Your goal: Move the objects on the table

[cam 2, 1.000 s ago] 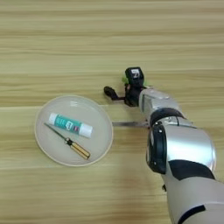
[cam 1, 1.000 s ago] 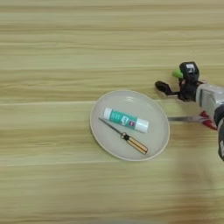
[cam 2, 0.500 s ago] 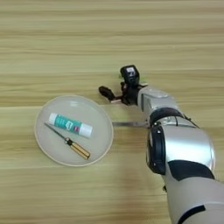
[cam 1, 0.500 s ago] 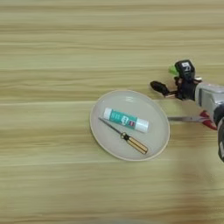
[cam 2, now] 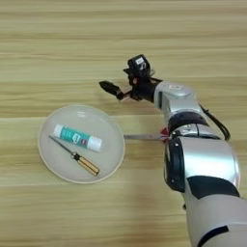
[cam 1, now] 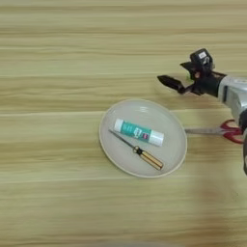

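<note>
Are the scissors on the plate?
No, the scissors lie on the table right of the plate.

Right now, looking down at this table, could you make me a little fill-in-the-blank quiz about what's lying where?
1. The glue stick lies inside the ____.
2. Next to it in the plate lies a ____ with a yellow handle.
3. The scissors lie on the table to the plate's ____.
4. The right gripper holds ____.

Missing words: plate; screwdriver; right; a green object
</note>
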